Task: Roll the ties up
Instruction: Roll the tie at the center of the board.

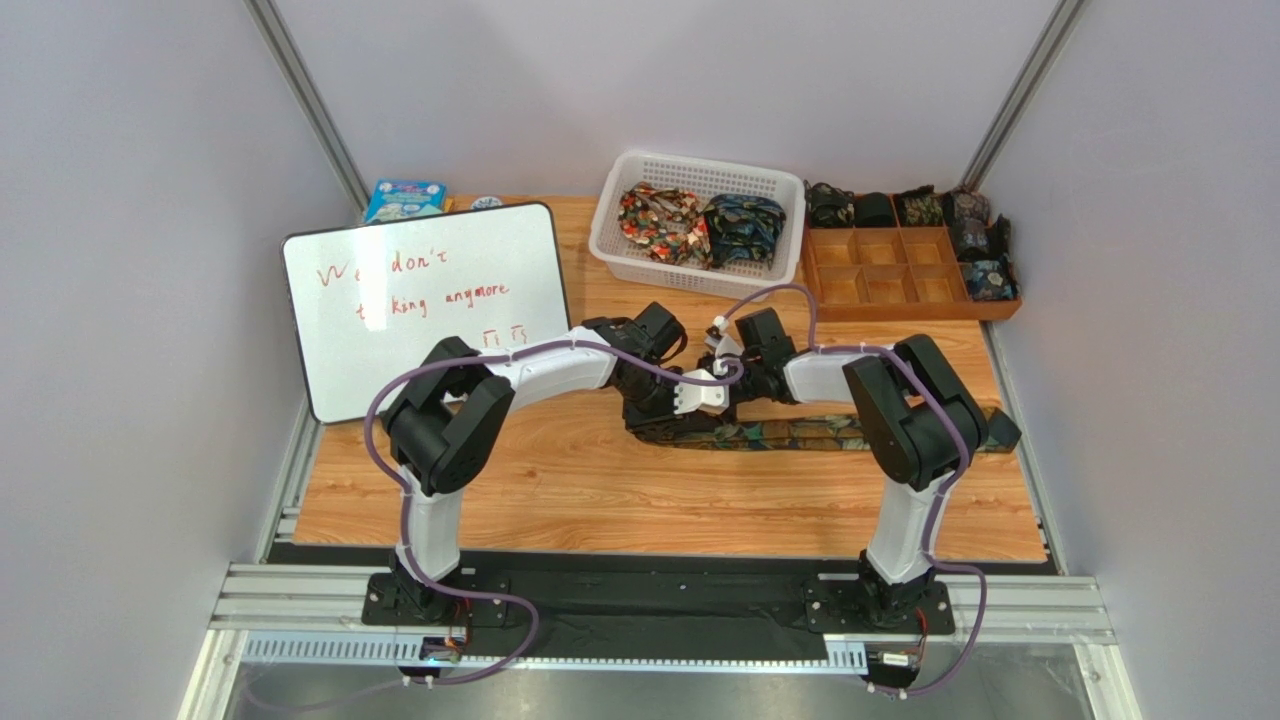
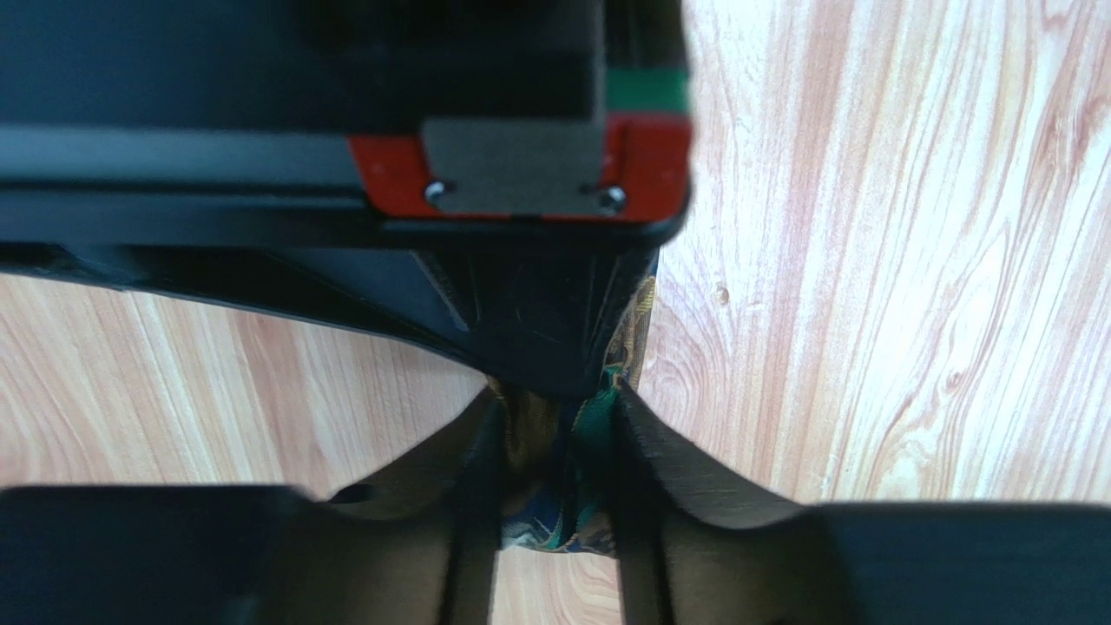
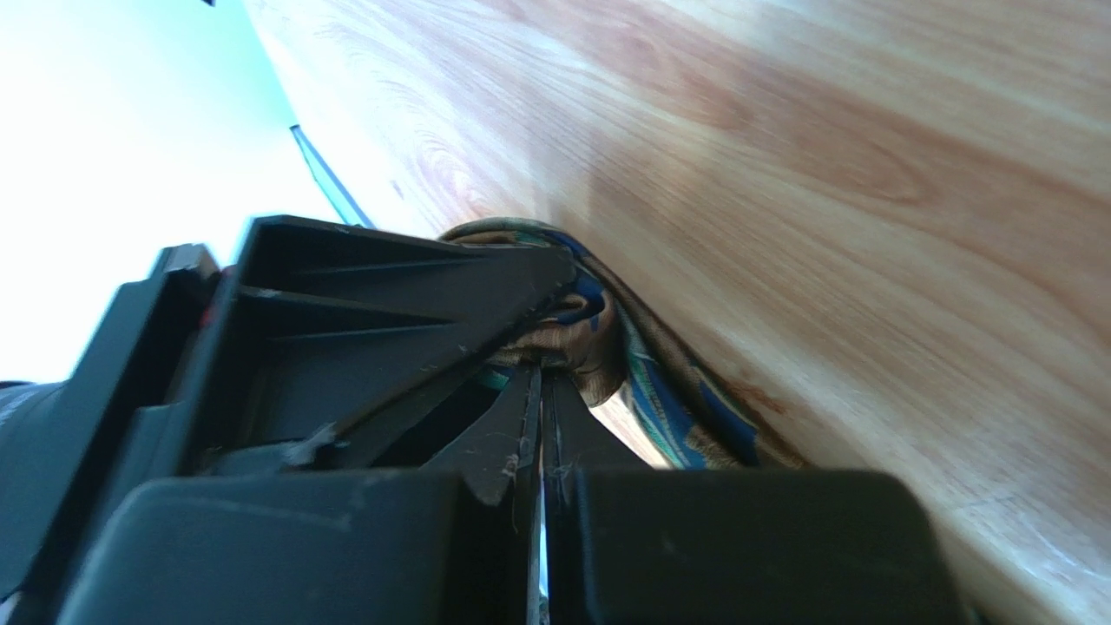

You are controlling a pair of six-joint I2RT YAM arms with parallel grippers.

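A dark tie (image 1: pixel 796 435) with a green, gold and blue pattern lies flat across the middle of the table. Its left end is lifted where both grippers meet. My left gripper (image 1: pixel 699 395) is partly open around a fold of the tie; in the left wrist view the gripper (image 2: pixel 558 401) has the fabric (image 2: pixel 590 449) between its fingers. My right gripper (image 1: pixel 729 368) presses against the left one from the other side. In the right wrist view the right gripper (image 3: pixel 537 374) has its jaws together, with the tie (image 3: pixel 652 391) bunched at their tips.
A white slotted basket (image 1: pixel 631 177) at the back holds bunched ties (image 1: pixel 706 225). A brown wooden compartment tray (image 1: pixel 902 278) at the back right has small rolled ties (image 1: pixel 984 278) along its far and right cells. A whiteboard (image 1: pixel 428 300) stands at the left, a blue box (image 1: pixel 406 198) behind it.
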